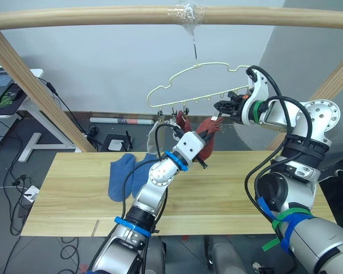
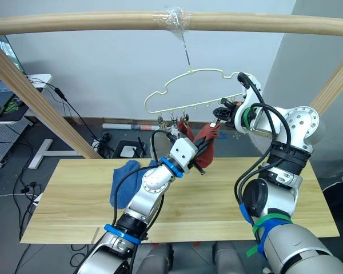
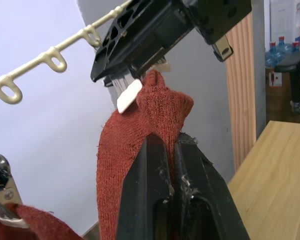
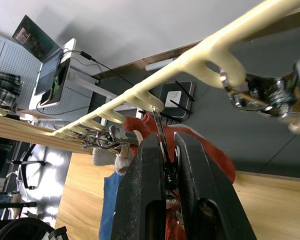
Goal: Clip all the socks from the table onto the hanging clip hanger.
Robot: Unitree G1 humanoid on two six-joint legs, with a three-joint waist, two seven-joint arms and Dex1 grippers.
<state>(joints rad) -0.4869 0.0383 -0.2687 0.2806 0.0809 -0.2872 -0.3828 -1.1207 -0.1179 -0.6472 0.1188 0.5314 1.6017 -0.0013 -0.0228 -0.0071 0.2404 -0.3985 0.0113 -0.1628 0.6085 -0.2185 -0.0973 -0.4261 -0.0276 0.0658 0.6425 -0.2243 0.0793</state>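
The pale yellow clip hanger (image 1: 186, 71) hangs by its hook from the wooden pole. My left gripper (image 1: 206, 136) is shut on a rust red sock (image 1: 209, 127) and holds its top edge up to the right end of the clip row. There my right gripper (image 1: 219, 106) is shut on a silver clip (image 4: 160, 131), which touches the sock's tip (image 3: 155, 82). Another rust red sock (image 1: 182, 121) and a light grey sock (image 1: 153, 138) hang from clips further left. Two blue socks (image 1: 123, 174) lie on the table (image 1: 246, 194), left of my left arm.
The round wooden pole (image 1: 103, 17) crosses overhead, with slanted posts at the left (image 1: 34, 91) and right (image 1: 331, 85). A white desk (image 1: 23, 108) and cables stand on the floor at the left. A white tube (image 1: 121, 120) lies by the wall.
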